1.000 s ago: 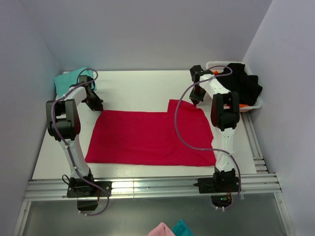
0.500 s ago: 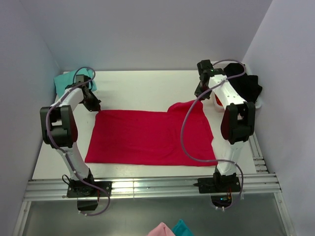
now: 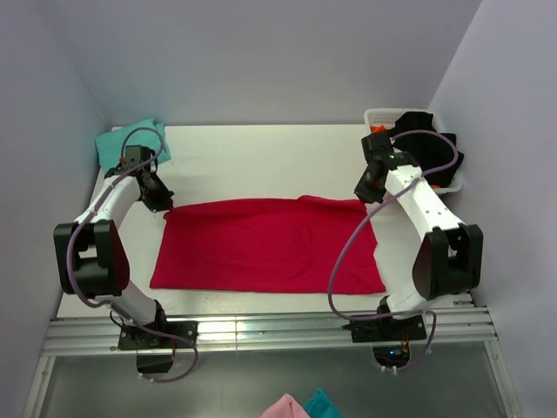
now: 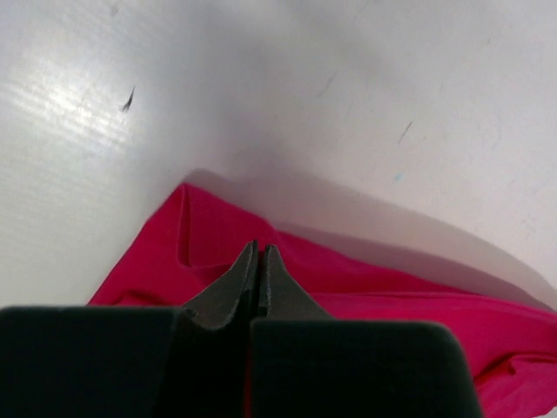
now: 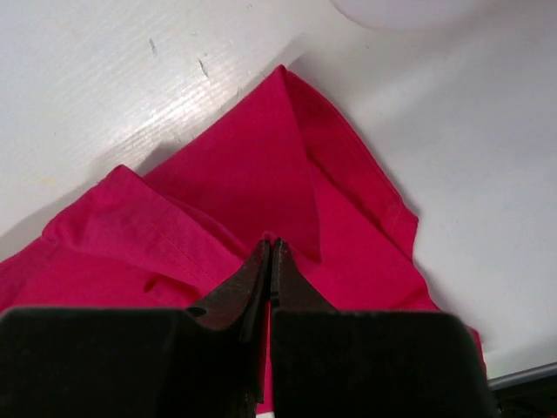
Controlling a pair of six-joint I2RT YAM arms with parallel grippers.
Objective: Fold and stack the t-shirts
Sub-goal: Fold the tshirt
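We see one container: a white basket (image 3: 383, 112) at the upper right of the top view, at the far right corner of the table (image 3: 261, 161). It is filled with black cloth (image 3: 432, 148) that rises above its rim.

The red t-shirt (image 3: 270, 246) lies spread in the middle of the frame. Its long axis runs left to right, and its near edge lies flat along the table's front. Its far edge stretches between the two grippers.

The left gripper (image 3: 162, 203) sits at the far left corner of the shirt and the right gripper (image 3: 365, 195) at the far right corner. In both wrist views the jaws are pressed together with red cloth pinched between them. In the right wrist view a sleeve fans out past the tips in folds.

The teal t-shirt (image 3: 117, 139) lies folded at the upper left of the top view, against the wall and apart from the red one.
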